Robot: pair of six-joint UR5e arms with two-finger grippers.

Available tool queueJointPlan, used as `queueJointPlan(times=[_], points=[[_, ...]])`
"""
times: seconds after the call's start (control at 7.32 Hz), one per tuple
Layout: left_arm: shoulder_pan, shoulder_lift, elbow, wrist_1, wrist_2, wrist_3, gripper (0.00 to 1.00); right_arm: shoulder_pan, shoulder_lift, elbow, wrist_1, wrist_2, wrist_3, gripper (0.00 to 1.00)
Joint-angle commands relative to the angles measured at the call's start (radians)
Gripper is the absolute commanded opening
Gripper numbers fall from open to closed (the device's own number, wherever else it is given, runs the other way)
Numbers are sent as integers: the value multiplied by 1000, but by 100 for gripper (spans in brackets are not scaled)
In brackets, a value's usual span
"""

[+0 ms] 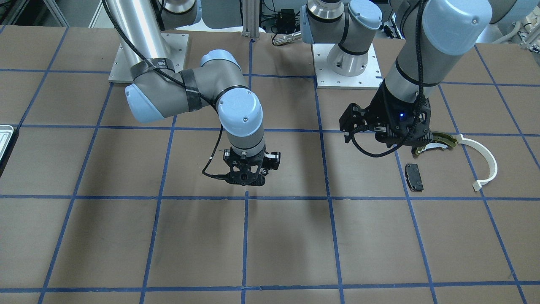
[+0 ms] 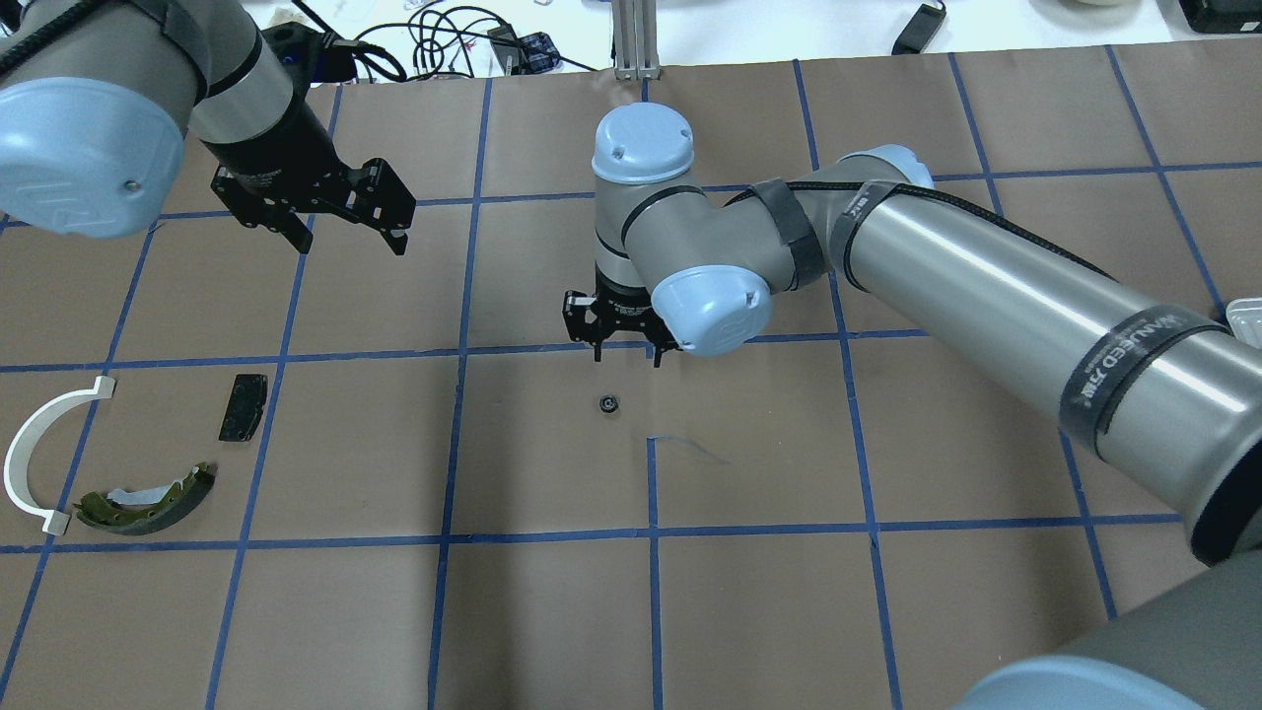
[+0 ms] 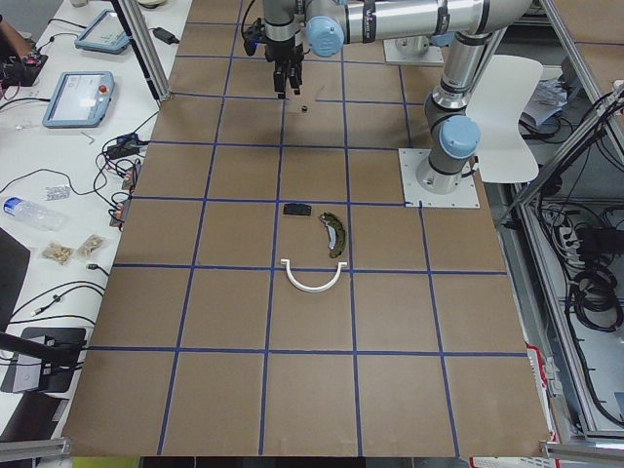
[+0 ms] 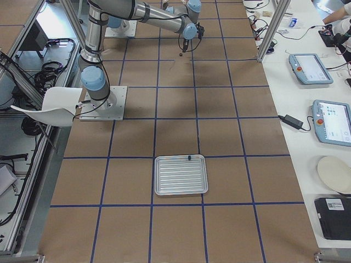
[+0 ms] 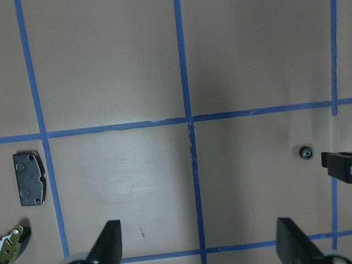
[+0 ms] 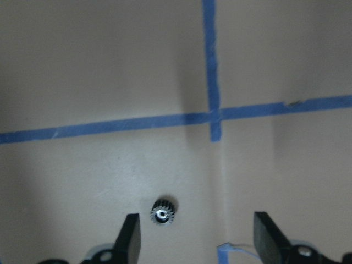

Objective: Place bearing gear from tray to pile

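Note:
The bearing gear [image 2: 609, 403] lies on the brown table near its middle, away from both tray and pile. It also shows in the right wrist view [image 6: 163, 211] and the left wrist view [image 5: 305, 152]. My right gripper [image 2: 628, 357] hangs open and empty just above it [image 6: 196, 223]; the gear sits low between the fingers, nearer the left one. My left gripper [image 2: 350, 242] is open and empty, raised beyond the pile. The pile holds the black pad [image 2: 243, 406], the white arc strip [image 2: 30, 444] and the olive-gold brake shoe [image 2: 148, 503]. The tray [image 4: 159, 175] lies far off on the robot's right.
Blue tape lines grid the table. A small dark item [image 4: 188, 158] sits at the tray's far rim. The arm base plates [image 1: 346, 67] stand at the robot's side. Tablets and cables lie on side benches beyond the table edge.

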Motion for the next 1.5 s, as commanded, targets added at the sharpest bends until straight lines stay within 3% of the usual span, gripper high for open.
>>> queueJointPlan(times=[0.0,0.41,0.55,0.96,1.37], points=[[-28,-57,1,23,-7,-57,100,-211,-70,4,60,-61,-252,90],[-236,-165,0,146,-27,-212,100,-508,-154,-2,113,-194,-730,90],[-267,-200,-19,171,-28,-246,100,-625,-160,1,119,-202,-951,89],[-343,-272,-221,476,-33,-323,100,-913,-173,4,117,-198,-1499,89],[-355,-297,-267,501,-89,-326,100,-1102,-121,9,49,-207,-2015,88]])
